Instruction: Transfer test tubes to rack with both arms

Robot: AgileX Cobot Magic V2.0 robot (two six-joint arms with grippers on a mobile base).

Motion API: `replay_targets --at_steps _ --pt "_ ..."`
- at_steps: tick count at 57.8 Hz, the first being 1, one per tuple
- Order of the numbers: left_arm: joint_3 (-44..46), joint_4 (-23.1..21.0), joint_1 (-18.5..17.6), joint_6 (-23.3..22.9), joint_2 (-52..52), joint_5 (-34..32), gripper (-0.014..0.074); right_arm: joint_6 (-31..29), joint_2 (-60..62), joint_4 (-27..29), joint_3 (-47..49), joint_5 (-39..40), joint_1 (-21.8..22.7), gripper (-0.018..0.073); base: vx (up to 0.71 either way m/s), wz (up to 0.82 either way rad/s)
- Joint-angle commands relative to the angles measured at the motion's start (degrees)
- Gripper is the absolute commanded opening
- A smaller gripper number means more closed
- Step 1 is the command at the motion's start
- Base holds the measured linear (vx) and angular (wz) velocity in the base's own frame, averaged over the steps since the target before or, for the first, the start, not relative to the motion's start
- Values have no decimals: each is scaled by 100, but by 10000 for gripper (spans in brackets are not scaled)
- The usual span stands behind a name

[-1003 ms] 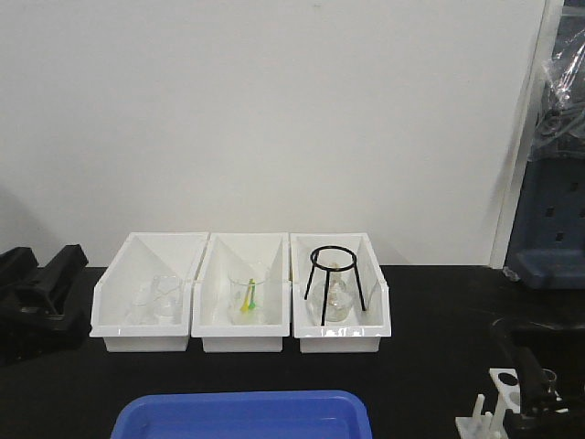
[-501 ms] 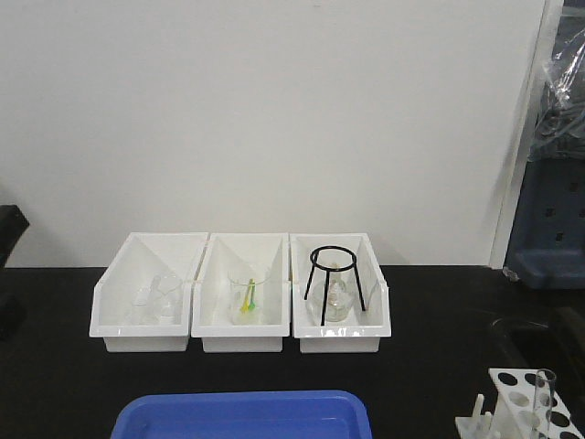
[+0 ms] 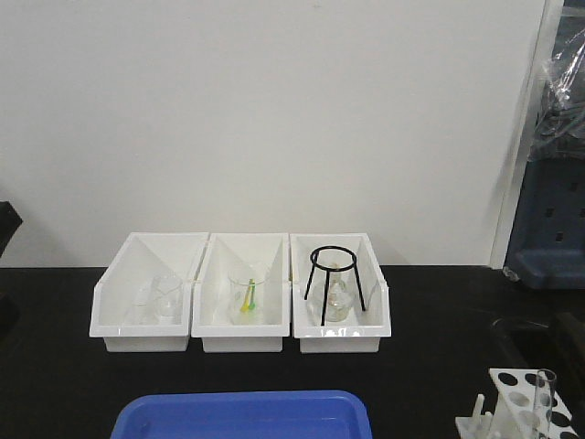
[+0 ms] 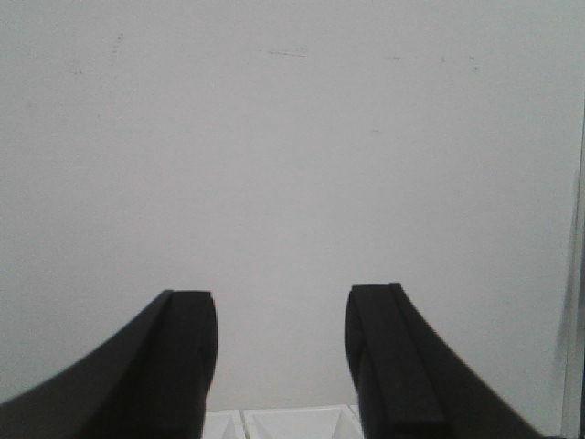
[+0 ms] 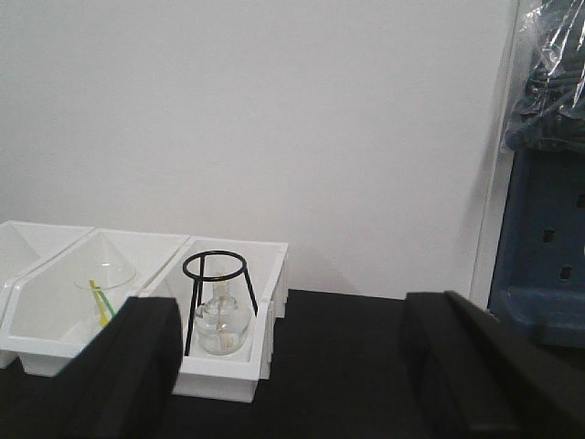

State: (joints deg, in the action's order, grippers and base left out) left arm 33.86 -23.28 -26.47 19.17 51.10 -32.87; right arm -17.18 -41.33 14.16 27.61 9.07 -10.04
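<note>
One test tube (image 3: 545,395) stands upright in the rack (image 3: 521,409), at about four o'clock in the front-facing view, near the lower right corner of the black surface (image 3: 430,366). Its long axis is vertical and its round rim rises clear above the rack's top plate, so a hand would have to meet it from above or from the side, not along the surface. It is slim, clear glass, hard to pick out against the dark behind it; the rack is a small white block with round holes on top and an upright peg (image 3: 478,413) at its nine o'clock side.

By my judgement the right arm is the nearer one to the rack, since the rack sits on that side. The right hand (image 5: 292,366) is apart and empty, its dark fingers (image 5: 137,366) framing the white bin (image 5: 270,265) with the black wire tripod (image 5: 218,293) and small flask (image 5: 222,320) at roughly seven o'clock; the rack does not show in that view. The left hand (image 4: 281,361) is also apart and empty, raised and facing the wall (image 4: 292,137), with only the bin rims at six o'clock. Any further tubes probably lie in the left bin (image 3: 119,293), at nine o'clock, among clear glassware I cannot tell apart.
</note>
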Motion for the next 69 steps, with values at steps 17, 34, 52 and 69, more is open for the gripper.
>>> replay_targets --at_steps 17,34,52,69 --pt "123 391 8 84 -248 350 426 -36 35 -51 183 443 36 542 0 0" --pt "-1331 1163 500 -392 -1880 1085 159 -36 35 -51 183 440 36 542 0 0" --pt "-2774 1462 1723 -476 -3753 2168 -5 -36 35 -51 183 440 36 542 0 0" --pt "-3398 1600 2615 -476 -5225 3046 -4 -36 35 -51 183 440 36 542 0 0"
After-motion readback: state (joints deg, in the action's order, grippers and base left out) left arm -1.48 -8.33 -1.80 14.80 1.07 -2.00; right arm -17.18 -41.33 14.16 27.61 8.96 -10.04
